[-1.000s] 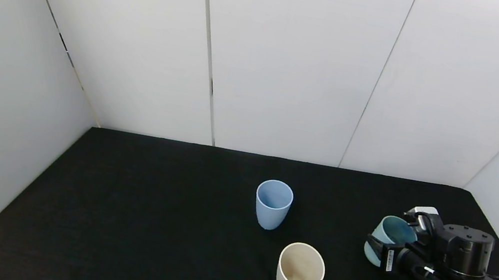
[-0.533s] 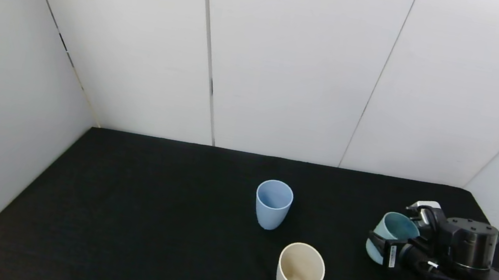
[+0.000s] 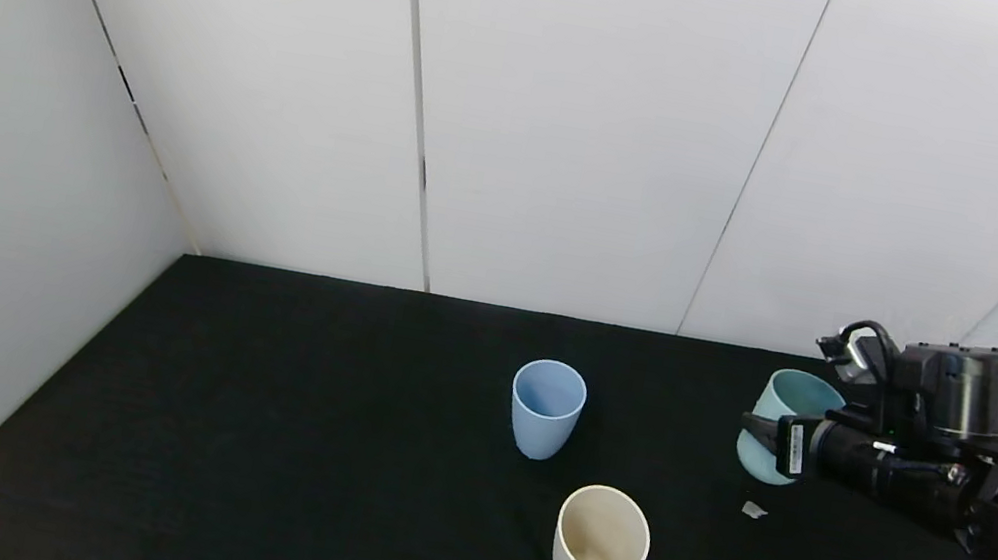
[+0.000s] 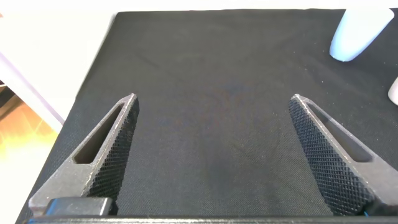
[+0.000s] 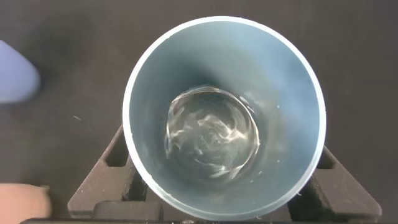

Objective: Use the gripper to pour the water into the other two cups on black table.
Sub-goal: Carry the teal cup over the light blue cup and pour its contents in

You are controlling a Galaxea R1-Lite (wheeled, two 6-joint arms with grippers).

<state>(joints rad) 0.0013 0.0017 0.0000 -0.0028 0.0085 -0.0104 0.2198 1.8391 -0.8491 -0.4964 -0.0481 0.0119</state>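
Note:
My right gripper (image 3: 769,433) is shut on a teal-green cup (image 3: 787,401) and holds it upright above the right side of the black table (image 3: 280,436). In the right wrist view the water (image 5: 211,140) ripples in the bottom of this teal-green cup (image 5: 280,81), with a finger on each side of it. The light blue cup (image 3: 546,408) stands upright near the table's middle. The cream-white cup (image 3: 600,542) stands nearer to me, a little to its right. My left gripper (image 4: 213,99) is open over bare table, out of the head view.
A small pale scrap (image 3: 754,509) lies on the table below the lifted cup. White wall panels close the table at the back and on both sides. From the left wrist, the light blue cup (image 4: 357,31) is far off.
My right gripper has risen with the teal-green cup, lifting it off the table. The small scrap now shows where the cup stood. The other two cups have not moved.

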